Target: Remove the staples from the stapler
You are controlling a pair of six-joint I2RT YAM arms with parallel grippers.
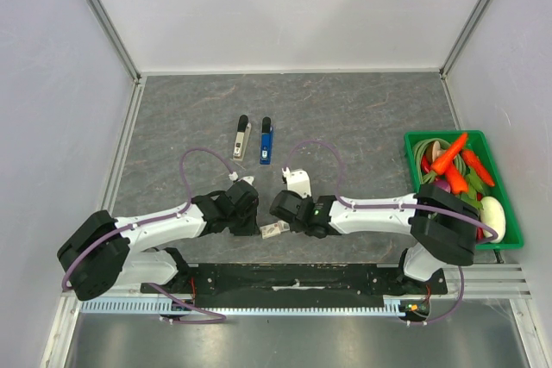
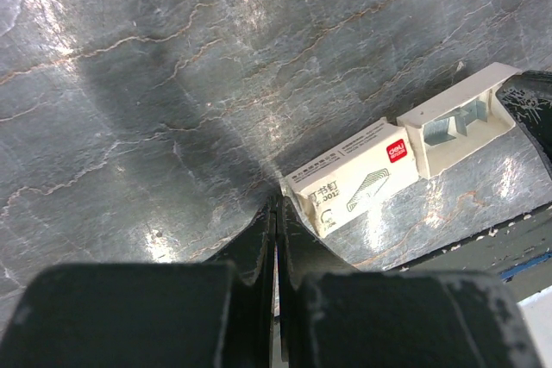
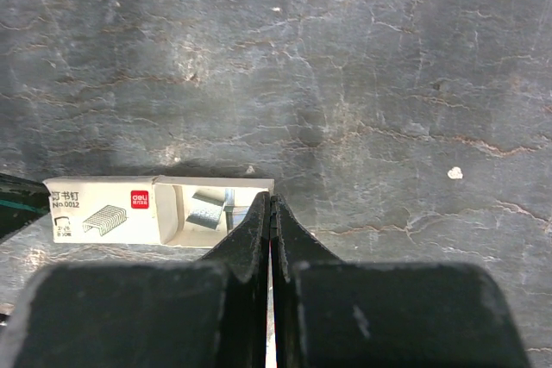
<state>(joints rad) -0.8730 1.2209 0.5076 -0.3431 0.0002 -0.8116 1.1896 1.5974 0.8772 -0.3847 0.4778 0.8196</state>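
Two staplers lie at mid-table: a silver-grey one on the left and a blue one (image 1: 266, 141) beside it. A small white staple box (image 1: 274, 230) lies near the table's front edge with its tray pulled out, loose staple strips (image 3: 207, 208) inside. My left gripper (image 1: 257, 223) is shut, tips at the box sleeve's corner (image 2: 345, 183). My right gripper (image 1: 283, 223) is shut, tips at the open tray's end (image 3: 250, 185). Both grippers are well short of the staplers.
A green bin (image 1: 408, 157) of toy vegetables stands at the right edge, with a white egg-shaped object (image 1: 492, 211) inside it. White walls enclose the grey stone-patterned table (image 1: 362, 118). The arms' black base rail (image 1: 293, 280) runs along the near edge.
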